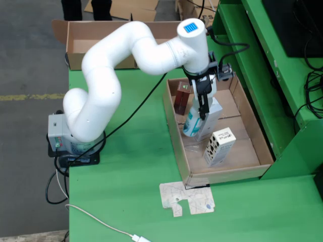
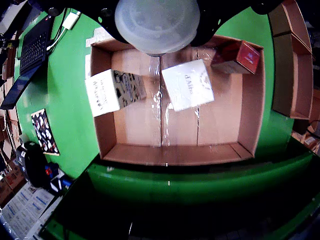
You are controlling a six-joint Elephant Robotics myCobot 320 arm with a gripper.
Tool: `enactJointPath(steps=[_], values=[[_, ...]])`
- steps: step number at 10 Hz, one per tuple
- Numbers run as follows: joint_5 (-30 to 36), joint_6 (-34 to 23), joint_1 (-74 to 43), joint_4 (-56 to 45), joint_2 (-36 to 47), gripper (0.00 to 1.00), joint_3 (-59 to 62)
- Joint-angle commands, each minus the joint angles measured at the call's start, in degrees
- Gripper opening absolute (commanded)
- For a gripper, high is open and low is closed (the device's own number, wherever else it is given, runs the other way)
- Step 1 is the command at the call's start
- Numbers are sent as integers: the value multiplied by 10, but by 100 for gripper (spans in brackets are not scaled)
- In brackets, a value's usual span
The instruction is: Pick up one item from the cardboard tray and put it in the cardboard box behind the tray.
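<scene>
The white arm reached over the green desk [image 1: 131,176] and held its gripper [image 1: 203,108] above the cardboard tray [image 1: 255,138], which lay along the desk's right side in the fixed view. The tool was a two-finger gripper; what it held was seen from the gripper's own camera as a pale round dome at the top of the frame.

A white and blue bottle was held tilted in the gripper, near the tray's left wall. A dark red box [image 1: 182,97] sat in the tray's far left corner. A white box with black print [image 1: 219,146] leaned nearer the tray's front edge.

The open cardboard box [image 1: 81,38] stood at the desk's far edge.
</scene>
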Motion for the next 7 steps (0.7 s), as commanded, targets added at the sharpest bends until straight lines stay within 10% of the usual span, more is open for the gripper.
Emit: enactJointPath(steps=[1, 7], values=[[-10, -6, -4, -36, -80, 0, 313], [-3, -16, -16, -22, -73, 0, 313]])
